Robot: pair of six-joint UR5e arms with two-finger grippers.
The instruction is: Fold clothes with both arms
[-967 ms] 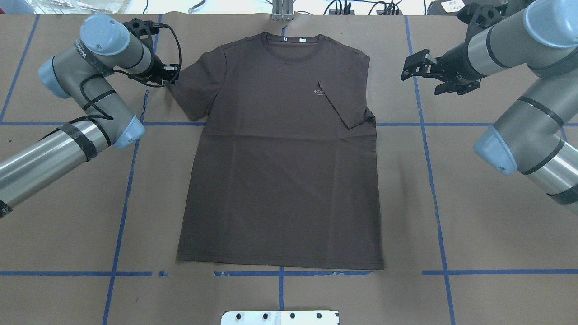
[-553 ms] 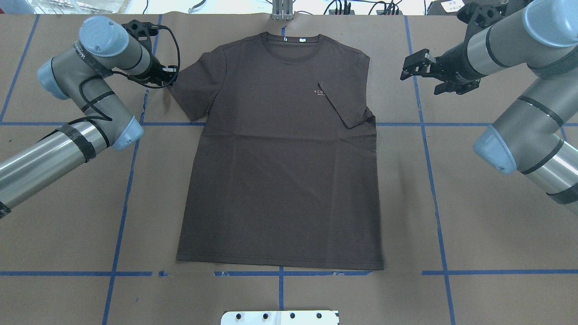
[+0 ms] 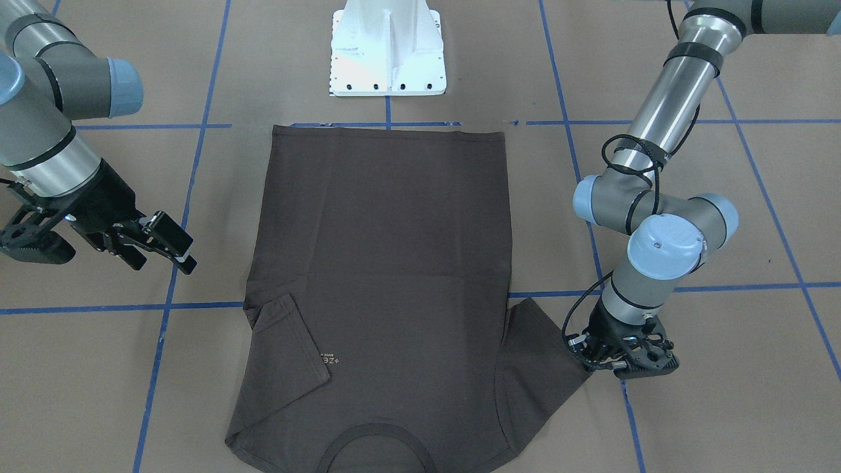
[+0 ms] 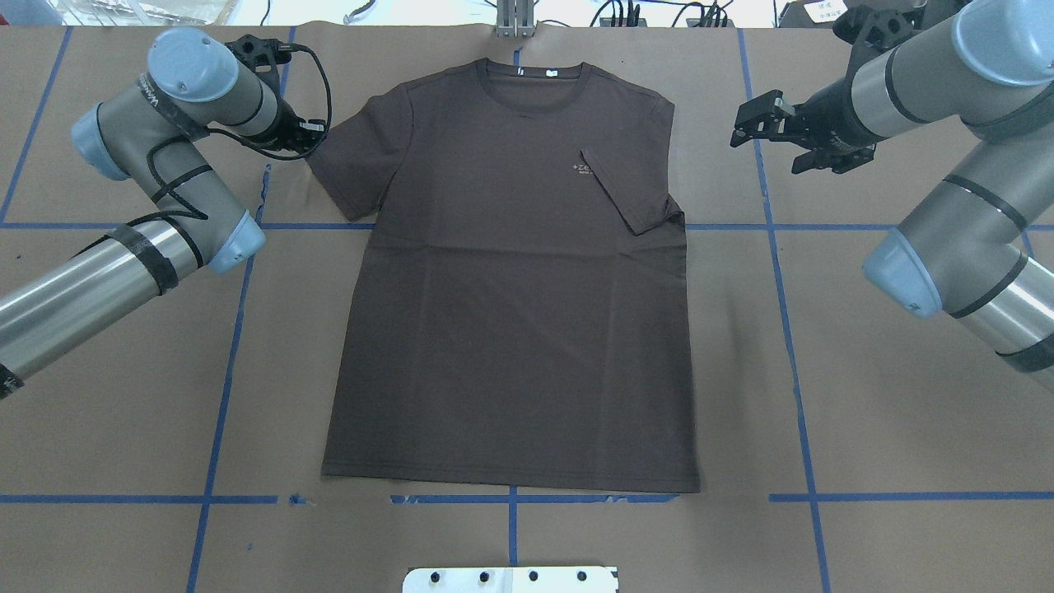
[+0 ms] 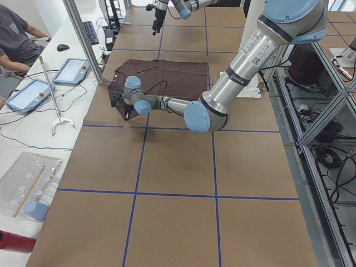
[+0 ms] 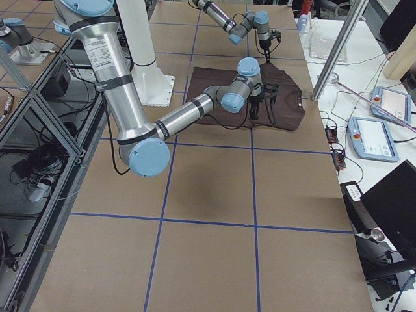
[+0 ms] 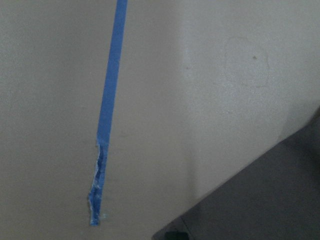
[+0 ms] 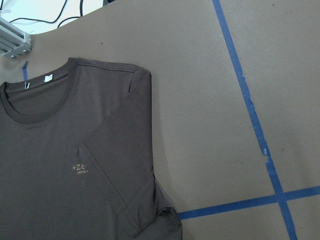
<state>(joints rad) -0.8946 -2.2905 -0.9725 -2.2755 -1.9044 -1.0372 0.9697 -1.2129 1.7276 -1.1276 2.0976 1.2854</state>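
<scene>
The dark grey-brown T-shirt [image 4: 510, 313] lies flat on the table, collar at the far edge. One sleeve [image 4: 630, 193] is folded in over the chest beside the pale logo. The other sleeve [image 4: 354, 156] lies spread out. My left gripper [image 4: 311, 136] is down at the table against that spread sleeve's outer edge [image 3: 558, 368]; its fingers are hidden. The left wrist view shows only table and a sleeve corner [image 7: 260, 200]. My right gripper [image 4: 748, 123] is open and empty, held above the table beside the shirt's folded side [image 3: 181, 246].
The white base bracket [image 3: 387, 46] stands just past the shirt's hem. Blue tape lines [image 4: 222, 387] grid the brown table. A metal bracket and cables [image 4: 515, 21] sit at the far edge. Tablets [image 5: 72, 69] lie on a side bench.
My left gripper has closed at the spread sleeve's edge. The right arm and the shirt have hardly moved.
</scene>
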